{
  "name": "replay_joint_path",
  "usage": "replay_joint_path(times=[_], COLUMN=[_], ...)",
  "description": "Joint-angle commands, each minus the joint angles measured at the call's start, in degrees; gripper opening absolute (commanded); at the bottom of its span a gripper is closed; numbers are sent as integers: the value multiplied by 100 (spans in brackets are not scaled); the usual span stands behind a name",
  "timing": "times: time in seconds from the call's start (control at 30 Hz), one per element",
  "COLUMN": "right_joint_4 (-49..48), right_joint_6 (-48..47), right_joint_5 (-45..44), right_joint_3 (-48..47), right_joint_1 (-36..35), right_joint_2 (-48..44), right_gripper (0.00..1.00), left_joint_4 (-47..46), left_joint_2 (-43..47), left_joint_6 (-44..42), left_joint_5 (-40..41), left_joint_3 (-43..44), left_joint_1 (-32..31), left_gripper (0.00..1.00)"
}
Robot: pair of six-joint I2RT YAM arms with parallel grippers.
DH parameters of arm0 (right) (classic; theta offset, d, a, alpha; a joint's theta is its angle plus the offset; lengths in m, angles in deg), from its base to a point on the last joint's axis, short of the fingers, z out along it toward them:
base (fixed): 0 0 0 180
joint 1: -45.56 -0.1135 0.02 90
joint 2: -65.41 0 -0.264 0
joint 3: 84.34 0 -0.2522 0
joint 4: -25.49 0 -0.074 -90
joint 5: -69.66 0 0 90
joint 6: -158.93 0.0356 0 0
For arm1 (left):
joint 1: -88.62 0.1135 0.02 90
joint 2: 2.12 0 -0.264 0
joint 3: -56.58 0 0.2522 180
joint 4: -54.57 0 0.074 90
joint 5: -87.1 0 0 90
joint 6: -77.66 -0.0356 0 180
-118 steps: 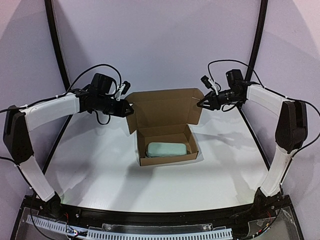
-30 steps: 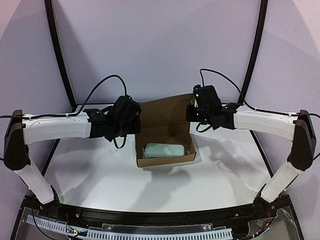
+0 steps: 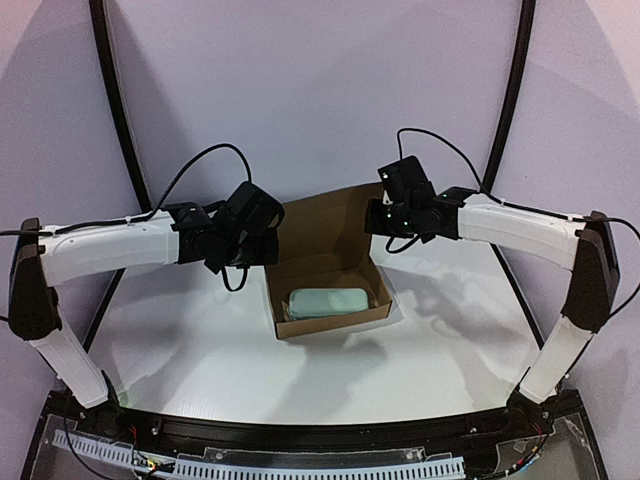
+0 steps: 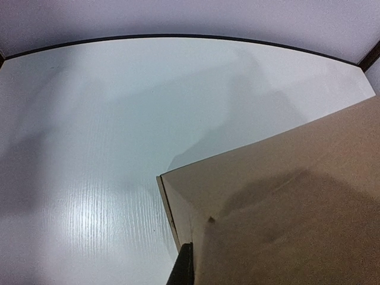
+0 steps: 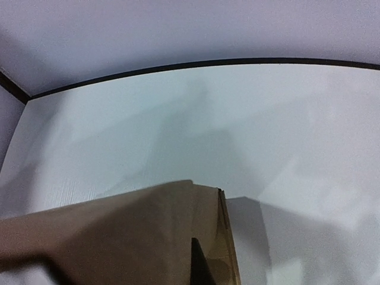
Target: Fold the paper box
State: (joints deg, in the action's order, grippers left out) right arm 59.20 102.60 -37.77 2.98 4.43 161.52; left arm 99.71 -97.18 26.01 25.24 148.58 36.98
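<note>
The brown paper box (image 3: 335, 320) stands open at the table's middle with a pale translucent object (image 3: 328, 300) inside. Its lid (image 3: 325, 225) stands up at the back, side flaps folded in. My left gripper (image 3: 272, 238) is at the lid's left edge and my right gripper (image 3: 376, 216) is at its right edge. In the left wrist view one dark finger (image 4: 183, 268) lies against the lid's side flap (image 4: 178, 208); the other is hidden behind the cardboard. In the right wrist view one finger (image 5: 198, 262) lies on the lid beside the folded flap (image 5: 227, 237).
The white table (image 3: 180, 330) is bounded by a black curved rail (image 3: 115, 110) at the back and a pale wall behind. Both arms reach inward over the table's back half. Cables loop above each wrist.
Both grippers have come in from the lid's outer corners to its sides. The side flaps have folded in and the lid has risen from leaning back to nearly upright.
</note>
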Motion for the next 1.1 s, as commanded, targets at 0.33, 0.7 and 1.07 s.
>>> replay_joint_path(times=[0.33,0.7,1.07], right_joint_4=[-267,-2744,-2985], right_joint_6=[-751,-1888,-2050], right_joint_5=[2609,2935,2432], right_joint_3=[806,3417,3807], right_joint_1=[-450,-462,-466], right_joint_2=[136,-704,-934], right_gripper=[0,0,0], left_joint_4=[895,-1051,-1120], left_joint_2=[-531,272,1299], left_joint_6=[-455,-783,-842], left_joint_5=[-1518,-2319,-2316], left_joint_3=[-410,-2369,-2864], left_joint_1=[-249,-246,-264], left_gripper=[1,5,36])
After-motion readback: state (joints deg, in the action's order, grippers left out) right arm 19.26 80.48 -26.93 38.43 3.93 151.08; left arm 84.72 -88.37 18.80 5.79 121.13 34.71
